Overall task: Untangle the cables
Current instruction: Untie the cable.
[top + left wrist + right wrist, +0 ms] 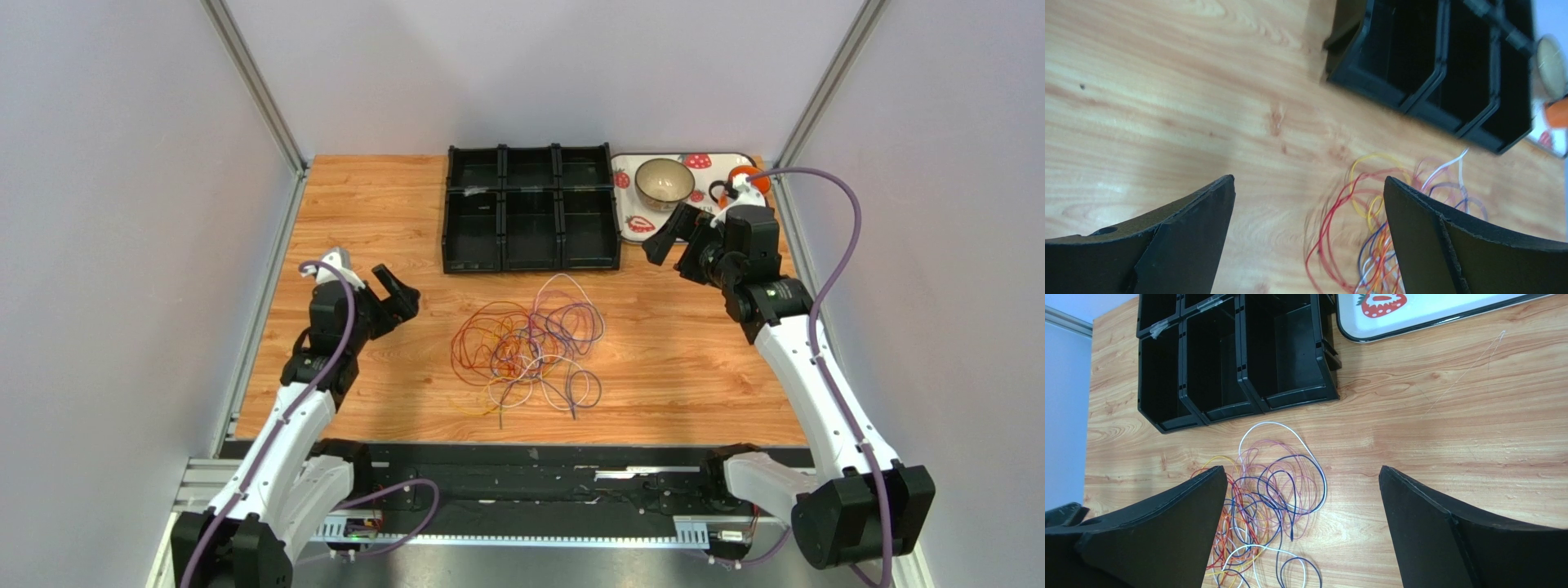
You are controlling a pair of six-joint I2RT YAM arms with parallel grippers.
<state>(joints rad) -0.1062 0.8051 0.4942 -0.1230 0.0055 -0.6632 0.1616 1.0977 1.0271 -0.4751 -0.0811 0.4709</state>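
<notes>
Left gripper [368, 282] and right gripper [682, 245] are hovering spread and empty, flanking the cables [530, 343] heaped mid-table [687, 368] near the black bins [530, 208]; probably best pinching one outlying loop, drawing slowly.

Cables [530, 343] lie heaped mid-counter [687, 361], between the left arm [307, 392] and the right arm [797, 355]. Behind the heap sits the compartment bin [530, 186]. Just right of it, in the far right corner, there's a tray [632, 224] with a bowl [664, 183] on it.
</notes>
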